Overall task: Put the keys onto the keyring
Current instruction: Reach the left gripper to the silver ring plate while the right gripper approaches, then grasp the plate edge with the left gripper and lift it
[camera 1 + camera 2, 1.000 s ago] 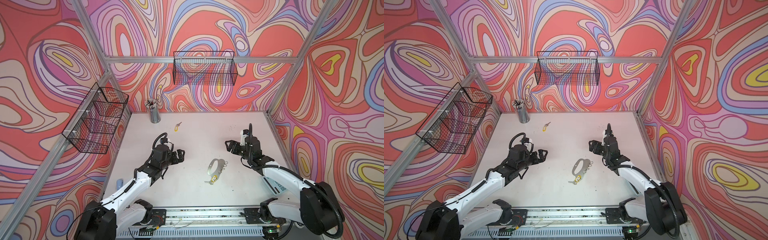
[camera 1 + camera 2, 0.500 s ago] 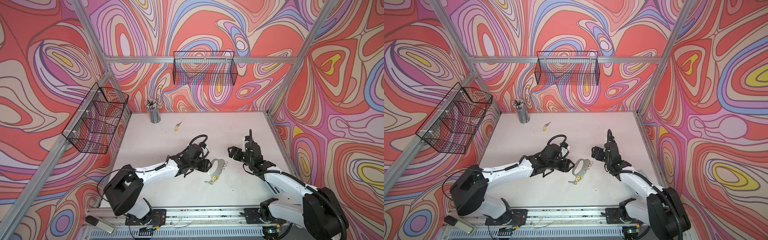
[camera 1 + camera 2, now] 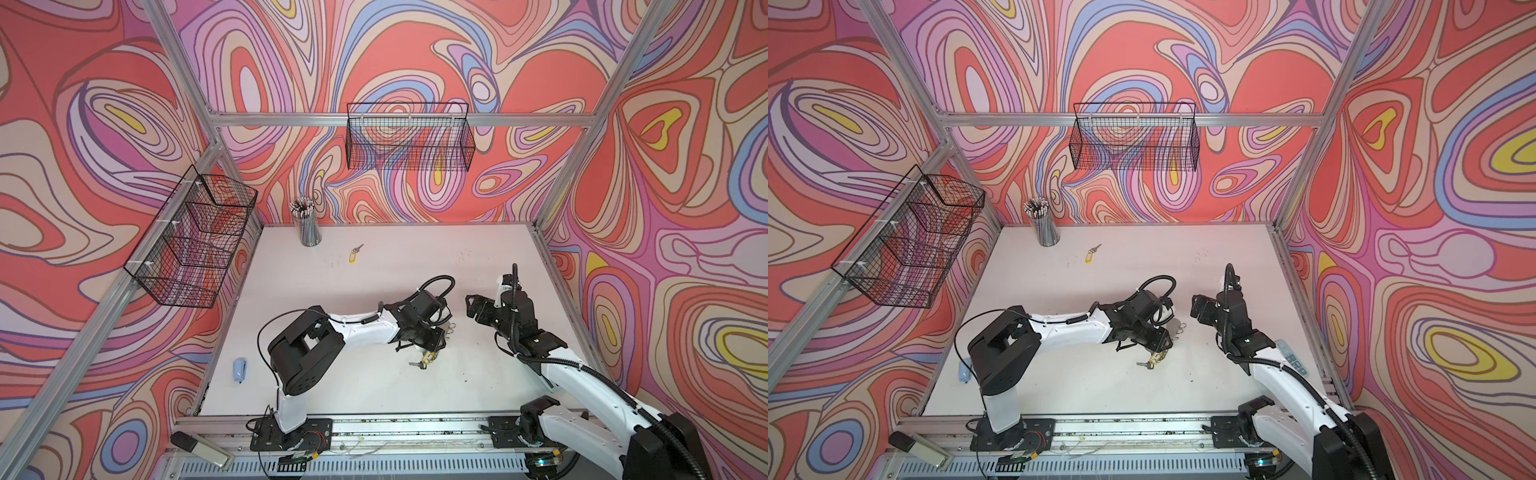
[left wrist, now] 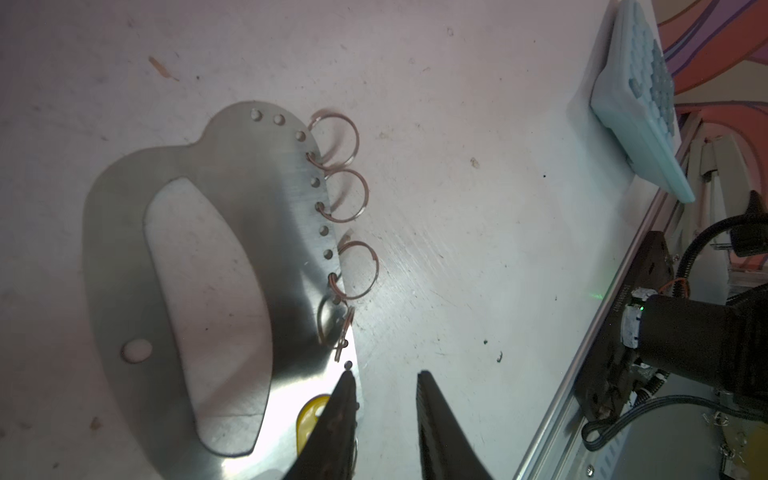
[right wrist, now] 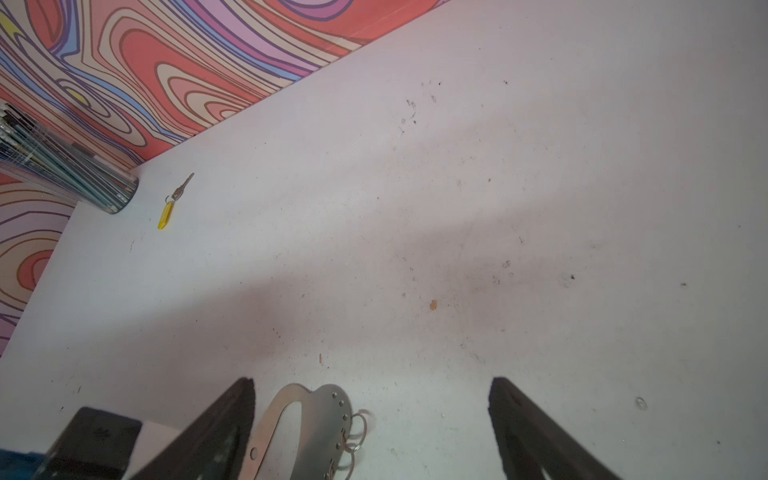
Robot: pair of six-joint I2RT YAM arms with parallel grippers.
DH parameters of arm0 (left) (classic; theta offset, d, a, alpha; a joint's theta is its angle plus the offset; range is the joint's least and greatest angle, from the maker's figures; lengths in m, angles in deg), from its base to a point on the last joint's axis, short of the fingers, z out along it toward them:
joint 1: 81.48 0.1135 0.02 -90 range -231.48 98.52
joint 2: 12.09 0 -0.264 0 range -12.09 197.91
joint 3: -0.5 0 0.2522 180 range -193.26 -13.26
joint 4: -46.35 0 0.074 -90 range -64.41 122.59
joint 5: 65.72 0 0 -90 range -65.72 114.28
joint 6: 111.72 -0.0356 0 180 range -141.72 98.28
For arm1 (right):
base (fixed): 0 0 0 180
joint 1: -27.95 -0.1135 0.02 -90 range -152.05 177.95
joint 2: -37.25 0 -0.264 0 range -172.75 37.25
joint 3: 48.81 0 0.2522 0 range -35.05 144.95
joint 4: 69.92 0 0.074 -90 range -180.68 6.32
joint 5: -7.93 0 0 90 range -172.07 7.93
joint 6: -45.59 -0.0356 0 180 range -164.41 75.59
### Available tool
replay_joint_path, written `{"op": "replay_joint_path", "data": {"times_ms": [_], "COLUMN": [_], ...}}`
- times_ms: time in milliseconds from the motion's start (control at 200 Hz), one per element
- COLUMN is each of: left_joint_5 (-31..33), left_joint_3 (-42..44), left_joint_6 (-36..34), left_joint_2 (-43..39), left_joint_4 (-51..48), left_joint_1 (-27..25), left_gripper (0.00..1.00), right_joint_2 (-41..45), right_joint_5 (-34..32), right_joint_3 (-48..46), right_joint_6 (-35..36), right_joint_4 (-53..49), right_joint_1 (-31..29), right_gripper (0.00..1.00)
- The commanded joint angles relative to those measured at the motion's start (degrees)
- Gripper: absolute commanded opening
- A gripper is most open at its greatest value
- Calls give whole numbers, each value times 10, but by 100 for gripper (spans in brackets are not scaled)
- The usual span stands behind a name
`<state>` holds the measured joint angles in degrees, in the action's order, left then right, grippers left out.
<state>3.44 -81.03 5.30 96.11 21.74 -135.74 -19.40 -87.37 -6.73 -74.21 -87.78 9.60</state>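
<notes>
The keyring (image 4: pixel 266 232) is a flat silvery plate with an oval cut-out and wire rings along one edge; it lies mid-table. My left gripper (image 4: pixel 385 376) stands right over it (image 3: pixel 434 345). Its jaws are narrowed but apart: one finger (image 4: pixel 340 411) lies over the plate's edge, the other over bare table. A yellow tag (image 4: pixel 309 415) shows beside that finger, and its key (image 3: pixel 419 364) pokes out below the gripper. A second key with a yellow tag (image 3: pixel 355 254) lies at the back. My right gripper (image 5: pixel 370 380) hovers wide open just right of the keyring (image 5: pixel 316 419).
A cup of pencils (image 3: pixel 306 226) stands at the back left. Wire baskets hang on the back wall (image 3: pixel 409 137) and the left wall (image 3: pixel 195 245). A pale blue object (image 3: pixel 240 369) lies by the table's left edge, and a light blue keypad (image 4: pixel 640 108) by its right edge.
My left arm swung from the left side to the keyring and its jaws narrowed a lot. The right gripper edged to the right and toward the front and stayed open.
</notes>
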Motion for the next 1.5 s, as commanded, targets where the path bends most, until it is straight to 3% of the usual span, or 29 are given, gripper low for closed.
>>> {"op": "replay_joint_path", "data": {"times_ms": [0, 321, 581, 666, 1027, 1122, 1182, 1342, 1497], "left_joint_5": [7, 67, 32, 29, 24, 28, 32, 68, 119], "left_joint_3": [-22, -31, -35, -38, -44, -44, -42, -38, -33], "left_joint_6": [-17, -24, -29, -29, -29, -30, -32, -48, -82], "left_joint_2": [20, 29, 46, 52, 58, 58, 52, 11, -63], "left_joint_4": [-38, -62, -47, -46, -26, -26, -27, -39, -72], "left_joint_1": [-3, -4, -6, -7, -8, -8, -8, -8, -8], "left_gripper": [29, 31, 29, 24, 20, 8, 0, 0, 0], "right_joint_2": [8, 13, 8, 11, 14, 16, 18, 29, 53], "right_joint_5": [-7, 3, 4, 6, 12, 15, 18, 40, 104], "right_joint_3": [-7, -8, -14, -15, -16, -16, -16, -16, -13], "right_joint_6": [10, 15, 14, 13, 11, 10, 10, 11, 22], "right_joint_4": [-15, -10, -8, -7, -10, -12, -12, -3, 32], "right_joint_1": [-2, -2, -2, -2, -2, -2, -2, -2, -2], "right_gripper": [92, 92, 92, 92, 92, 92, 92, 91, 87]}}
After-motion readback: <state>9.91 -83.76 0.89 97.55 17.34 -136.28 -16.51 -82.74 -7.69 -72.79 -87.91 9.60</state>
